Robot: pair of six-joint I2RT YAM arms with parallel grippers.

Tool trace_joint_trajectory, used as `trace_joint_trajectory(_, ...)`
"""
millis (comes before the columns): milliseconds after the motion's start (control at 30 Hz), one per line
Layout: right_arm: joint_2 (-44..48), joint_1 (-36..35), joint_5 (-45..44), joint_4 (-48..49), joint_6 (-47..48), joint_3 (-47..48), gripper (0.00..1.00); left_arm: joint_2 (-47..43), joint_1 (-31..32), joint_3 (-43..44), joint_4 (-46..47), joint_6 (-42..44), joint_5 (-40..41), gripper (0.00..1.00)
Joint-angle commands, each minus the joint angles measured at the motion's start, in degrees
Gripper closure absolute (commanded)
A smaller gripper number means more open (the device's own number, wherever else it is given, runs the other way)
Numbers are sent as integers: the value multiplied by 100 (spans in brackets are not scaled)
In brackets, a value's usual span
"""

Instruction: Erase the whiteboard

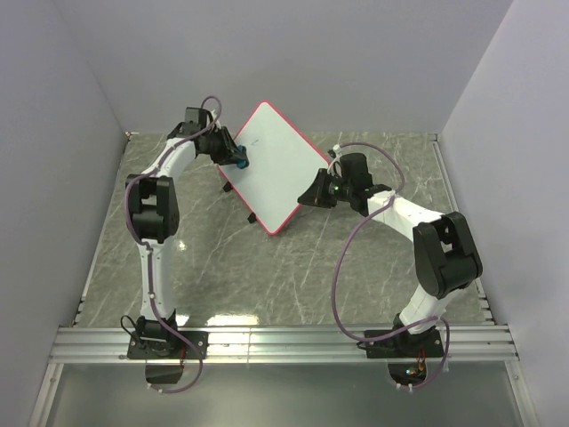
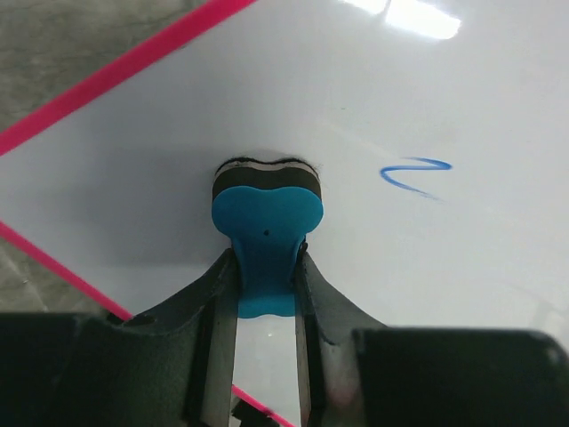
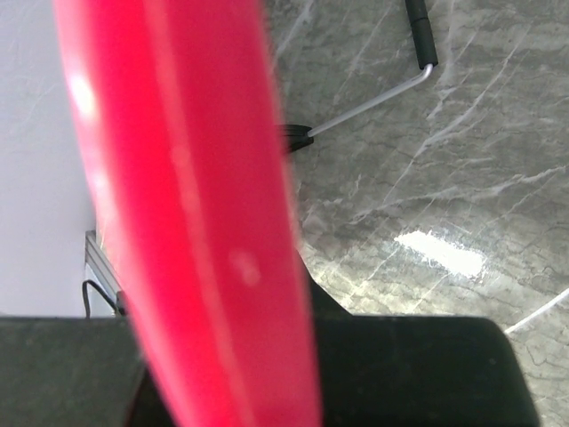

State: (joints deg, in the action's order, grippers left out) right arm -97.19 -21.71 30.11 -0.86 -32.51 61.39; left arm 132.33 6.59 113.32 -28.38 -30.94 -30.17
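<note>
Whiteboard, rim clamped in right jaws, meets blue eraser gripped in left jaws.

Grey marble-look tabletop (white veining), pale walls on three sides, metal rail at near edge, probably overhead lighting
</note>
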Motion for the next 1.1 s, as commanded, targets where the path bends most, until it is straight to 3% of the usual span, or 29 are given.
trace_joint_trajectory(0, -160, -465, 461, -1838, 1493, -294, 100, 469, 255, -450, -291, 387, 1083, 100)
trace_joint_trajectory(367, -213, -465, 496, -1847, 1484, -276, 100, 276, 343, -408, -168, 361, 829, 100)
trace_joint_trajectory(700, -213, -465, 479, -1891, 1511, -241, 100, 240, 905, 1129, -62, 281, 196, 100)
trace_joint_trajectory(833, -187, -465, 452, -1926, 1520, -250, 100, 503, 748, 1534, -18, 141, 337, 100)
trace_joint_trajectory(1067, -108, -465, 426, -1944, 1546, -285, 100, 767, 414, 1430, 105, 105, 652, 100)
